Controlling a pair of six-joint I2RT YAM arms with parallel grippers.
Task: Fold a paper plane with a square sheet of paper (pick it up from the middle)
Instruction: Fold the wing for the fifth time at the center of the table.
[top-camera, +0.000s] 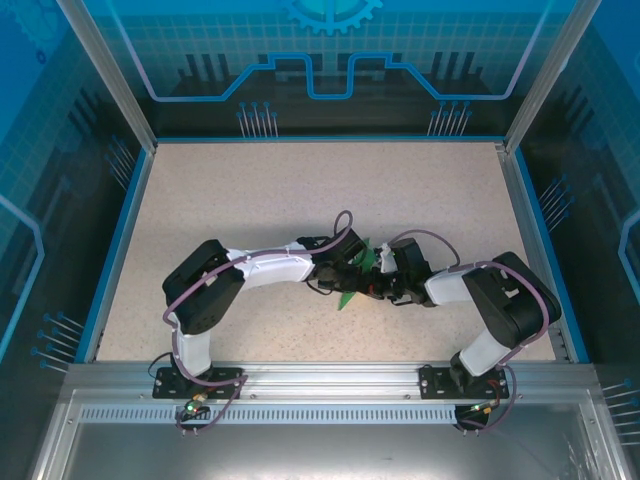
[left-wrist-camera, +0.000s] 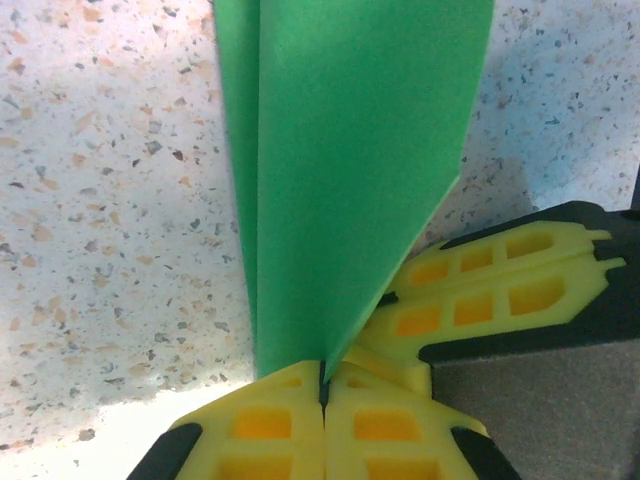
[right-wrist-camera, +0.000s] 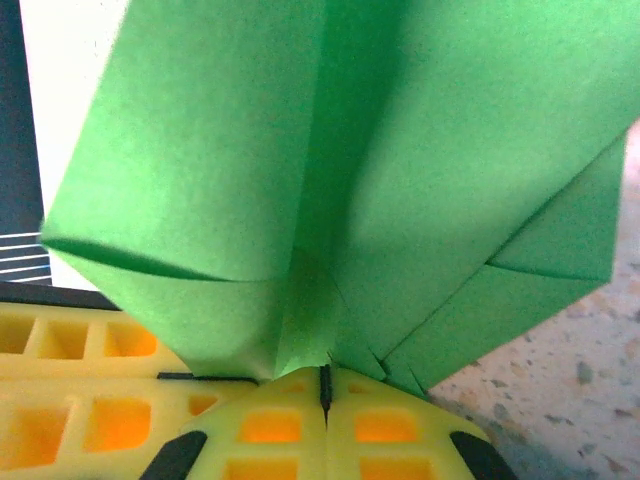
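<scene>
Fingers of the left gripper (left-wrist-camera: 323, 372) and right gripper (right-wrist-camera: 325, 378) both clamp the partly folded green paper (top-camera: 352, 278), held just five o'clock of the table (top-camera: 250, 200) centre; folding seems midway, and next calls for pressing another crease without tearing.

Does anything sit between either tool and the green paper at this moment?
Nothing visible does. The left tool is shut on the folded green paper, pinching its near edge. The right tool is shut on the same paper right beside it, so both already have direct contact.
</scene>
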